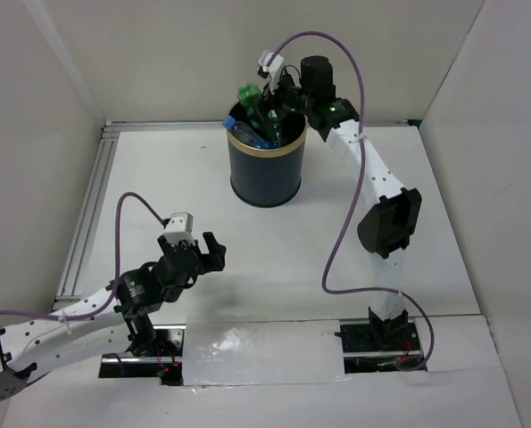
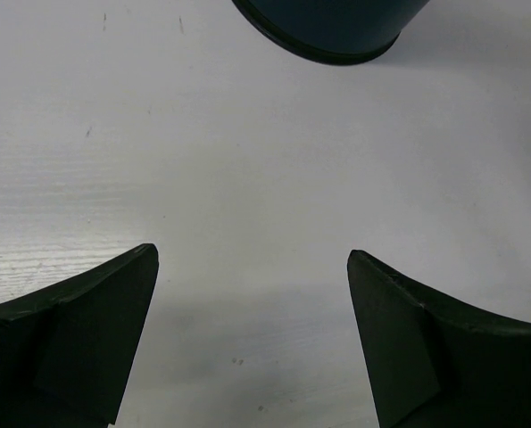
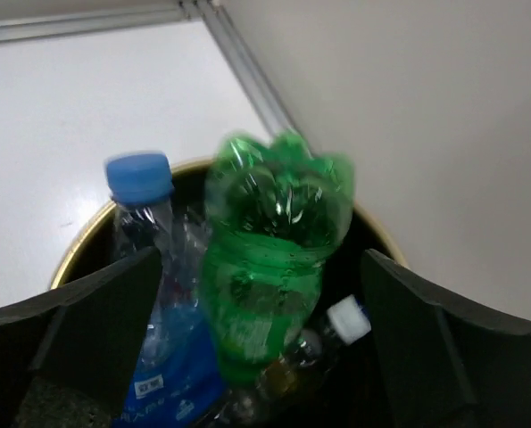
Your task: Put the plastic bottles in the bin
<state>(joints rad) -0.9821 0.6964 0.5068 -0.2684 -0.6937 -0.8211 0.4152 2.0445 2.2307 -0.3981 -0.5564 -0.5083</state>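
Several plastic bottles [image 3: 265,259] above bin [image 1: 266,178] rim

The top view looked down from high at the near side, taking in the whole bench [image 1: 158,178]. The left wrist view hung low and close over bare bench, facing far, and shared the base of the bin [image 2: 332,36] with the top view. The right wrist view peered steeply into that bin's mouth from close above.

Blurred between the right fingers [image 3: 87,339]: green bottle [image 3: 274,259], lower end hidden in the bin [image 3: 76,250]. Behind one of those fingers: blue-capped bottle [image 3: 145,223], lower body covered. Ahead of the left fingers [image 2: 78,348]: bin cut off by the upper edge.
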